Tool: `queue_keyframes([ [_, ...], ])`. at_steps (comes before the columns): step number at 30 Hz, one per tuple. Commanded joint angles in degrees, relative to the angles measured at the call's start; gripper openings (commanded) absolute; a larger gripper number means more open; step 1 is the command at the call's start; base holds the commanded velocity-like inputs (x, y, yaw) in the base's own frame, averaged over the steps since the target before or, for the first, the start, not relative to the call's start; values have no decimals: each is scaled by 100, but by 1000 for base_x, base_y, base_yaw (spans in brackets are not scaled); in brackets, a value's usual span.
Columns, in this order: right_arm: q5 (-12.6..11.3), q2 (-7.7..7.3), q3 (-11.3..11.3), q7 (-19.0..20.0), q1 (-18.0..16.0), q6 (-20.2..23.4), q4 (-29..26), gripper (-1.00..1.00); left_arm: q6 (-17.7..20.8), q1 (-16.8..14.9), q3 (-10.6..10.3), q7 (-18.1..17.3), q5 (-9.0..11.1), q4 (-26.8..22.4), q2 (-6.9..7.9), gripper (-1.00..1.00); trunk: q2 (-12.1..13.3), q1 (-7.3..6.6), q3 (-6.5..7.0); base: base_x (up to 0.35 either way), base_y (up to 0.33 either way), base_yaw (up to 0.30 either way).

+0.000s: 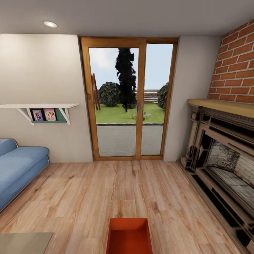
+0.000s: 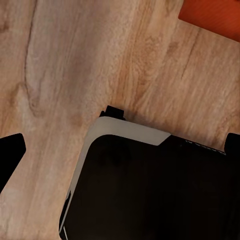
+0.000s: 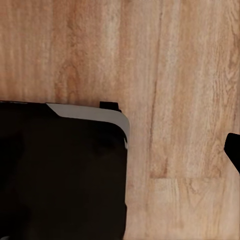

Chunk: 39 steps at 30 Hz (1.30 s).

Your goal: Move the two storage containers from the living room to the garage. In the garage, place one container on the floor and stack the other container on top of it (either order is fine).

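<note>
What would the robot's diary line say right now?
room: living room | seen: one orange bin on wood floor, ahead | carrying: nothing seen | next: likely approach bin

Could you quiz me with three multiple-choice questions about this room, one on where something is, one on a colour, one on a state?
1. Where does the storage container sit?
A. On the sofa
B. On the wood floor near the bottom of the head view
C. On the mantel

2. What colour is the sofa?
A. Blue
B. Green
C. Brown

3. How is the container?
A. Covered by a lid
B. Open on top, nothing seen inside
C. Tipped on its side

Answers:
1 B: its orange-red walls rest on the floor planks, in front of the glass doors.
2 A: the cushions at the left are plainly blue.
3 B: its bare inner bottom shows, no lid.
</note>
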Motion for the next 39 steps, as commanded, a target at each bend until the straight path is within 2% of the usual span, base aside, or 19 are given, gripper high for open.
queue_keyframes([
  [1,-43,-5,64,-14,-10,-33,18,100,3,-4,-49,14,45,0,0,100,-9,2,-11,0,1,0],
  [14,-13,2,71,-14,-8,-33,18,100,5,-4,-49,14,45,0,0,100,-9,2,-11,6,-2,0],
  [39,23,2,40,-17,-10,-58,18,100,8,-4,-49,31,45,0,0,100,-9,2,-11,86,-30,0],
])
